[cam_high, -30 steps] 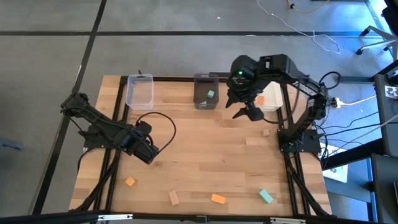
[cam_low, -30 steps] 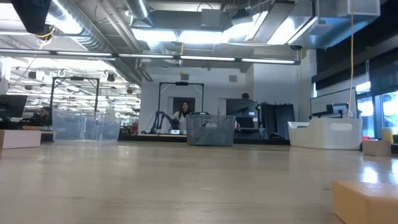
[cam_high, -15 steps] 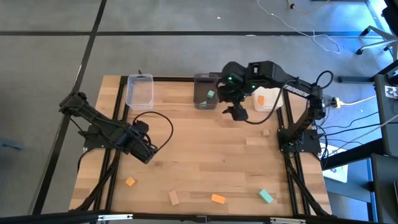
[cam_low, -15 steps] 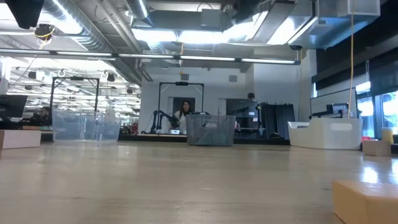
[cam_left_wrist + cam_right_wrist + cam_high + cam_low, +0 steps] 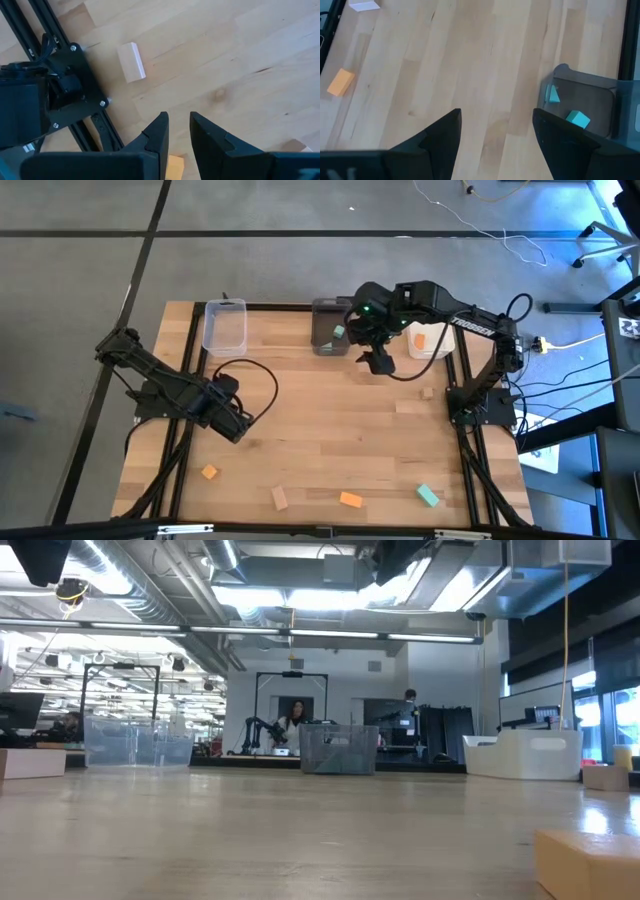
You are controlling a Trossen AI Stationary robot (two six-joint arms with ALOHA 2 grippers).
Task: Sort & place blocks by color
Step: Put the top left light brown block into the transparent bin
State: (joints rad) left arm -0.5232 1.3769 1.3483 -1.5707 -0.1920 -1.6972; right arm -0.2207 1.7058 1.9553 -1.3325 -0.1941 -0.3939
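Observation:
My right gripper [image 5: 377, 361] [image 5: 495, 130] hovers open above the table's far middle, just beside the grey bin [image 5: 331, 326] [image 5: 582, 107]. That bin holds two teal blocks [image 5: 579, 119] [image 5: 552, 93]. An orange block [image 5: 419, 340] lies in the white bin [image 5: 436, 351]. My left gripper [image 5: 237, 426] [image 5: 179, 130] waits over the table's left side, its fingers a narrow gap apart and touching nothing. Loose blocks lie flat along the near edge: orange [image 5: 209, 472], tan [image 5: 280, 498], orange [image 5: 350, 500], teal [image 5: 428, 496]. A small tan block [image 5: 427, 392] lies at the right.
A clear bin [image 5: 224, 326] stands at the far left of the bin row. A black cable [image 5: 262, 380] loops beside my left arm. The table's middle is bare wood. An orange block [image 5: 588, 862] fills the low view's near right corner. People stand in the room beyond.
My right gripper has swung from beside the white bin toward the table's left, ending next to the grey bin, and has hardly moved in the last half second. The blocks and my left arm have stayed put.

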